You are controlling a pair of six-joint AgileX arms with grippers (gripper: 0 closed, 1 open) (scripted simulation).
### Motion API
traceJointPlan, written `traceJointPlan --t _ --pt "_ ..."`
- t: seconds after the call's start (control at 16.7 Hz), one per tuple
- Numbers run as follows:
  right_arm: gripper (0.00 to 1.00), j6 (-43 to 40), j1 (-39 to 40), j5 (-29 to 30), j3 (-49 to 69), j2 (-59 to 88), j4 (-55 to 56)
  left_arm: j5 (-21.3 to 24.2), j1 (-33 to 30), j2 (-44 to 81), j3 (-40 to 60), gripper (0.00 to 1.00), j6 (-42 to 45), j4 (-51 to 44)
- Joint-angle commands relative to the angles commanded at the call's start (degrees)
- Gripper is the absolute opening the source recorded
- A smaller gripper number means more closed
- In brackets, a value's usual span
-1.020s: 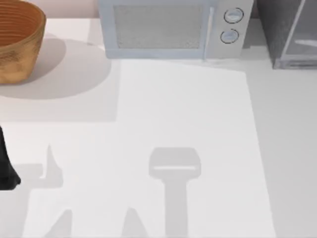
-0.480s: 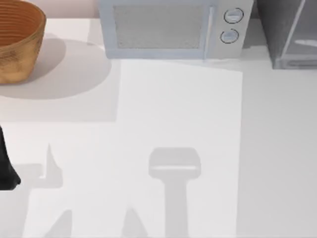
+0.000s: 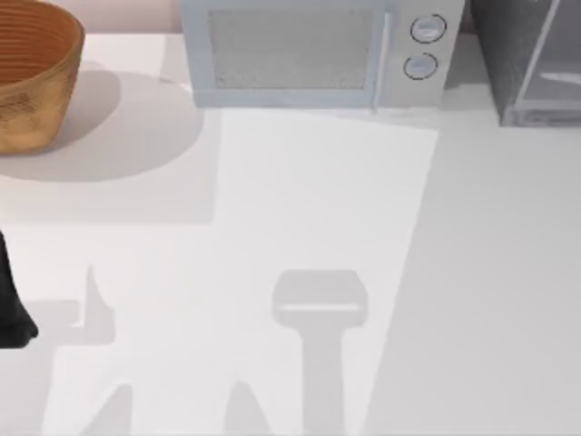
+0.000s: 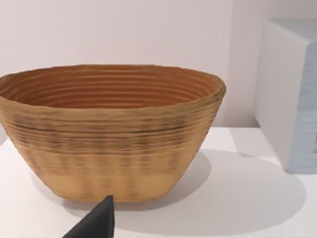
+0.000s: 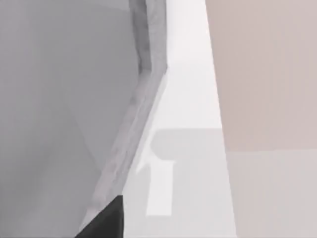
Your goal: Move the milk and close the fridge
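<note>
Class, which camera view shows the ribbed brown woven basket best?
The left wrist view: the ribbed brown woven basket appears whole, side-on, rim and inside visible, standing upright on the white table. The top view cuts it off at the left corner.

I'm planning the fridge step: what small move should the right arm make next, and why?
Probably move the right gripper to the large grey box-shaped fridge's pale framed door panel to swing it open, since in the right wrist view that panel lies close beside it. The left arm is parked at the table's left edge.

Wicker basket (image 3: 32, 77) left of white microwave (image 3: 313, 54) on table (image 3: 300, 209).
</note>
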Motion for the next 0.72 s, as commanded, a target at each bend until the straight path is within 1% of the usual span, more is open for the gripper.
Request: traceJointPlan --t 0.24,0.72 --pt "1.0 6.6 11.1 7.8 -2.4 -3.1 4.4 0.0 0.0 0.0 0.0 1.0 0.0 0.0" --pt "1.0 19.1 28.5 22.5 -8.6 -7.1 11.0 0.0 0.0 0.0 0.0 1.0 0.0 0.0"
